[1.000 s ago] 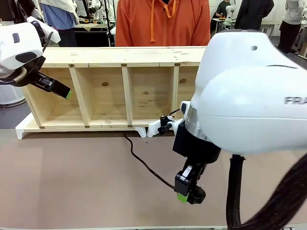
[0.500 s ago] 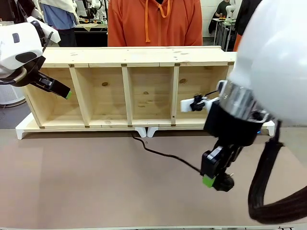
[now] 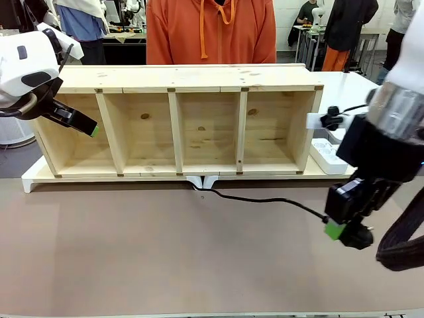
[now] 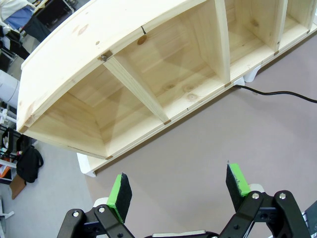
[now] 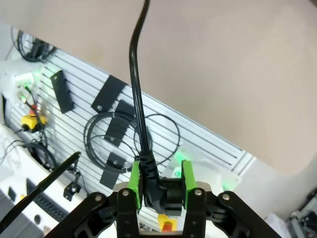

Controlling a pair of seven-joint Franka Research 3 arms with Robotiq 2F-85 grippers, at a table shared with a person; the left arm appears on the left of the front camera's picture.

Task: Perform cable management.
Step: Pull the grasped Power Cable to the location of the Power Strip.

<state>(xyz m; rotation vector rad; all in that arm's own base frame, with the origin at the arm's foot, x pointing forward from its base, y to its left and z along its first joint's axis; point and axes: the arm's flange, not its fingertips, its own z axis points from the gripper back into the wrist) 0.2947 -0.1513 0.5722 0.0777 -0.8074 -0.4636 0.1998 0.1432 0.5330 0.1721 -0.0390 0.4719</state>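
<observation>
Cable [image 3: 265, 199]: thin, black; plug end clamped in right jaws, well above counter [image 3: 132, 265] at right. Long axis runs left from jaws to shelf [image 3: 175, 78] foot. Left jaws apart, well off, by shelf's left compartment.

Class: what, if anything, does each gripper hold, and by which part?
The right gripper holds the cable by its plug; the left gripper holds nothing.

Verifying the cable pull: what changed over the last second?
The right gripper, shut on the plug, swung from the middle of the table toward the robot's right, dragging the cable out flatter from under the shelf. The left gripper stayed open by the shelf's left end; the shelf did not move.
</observation>
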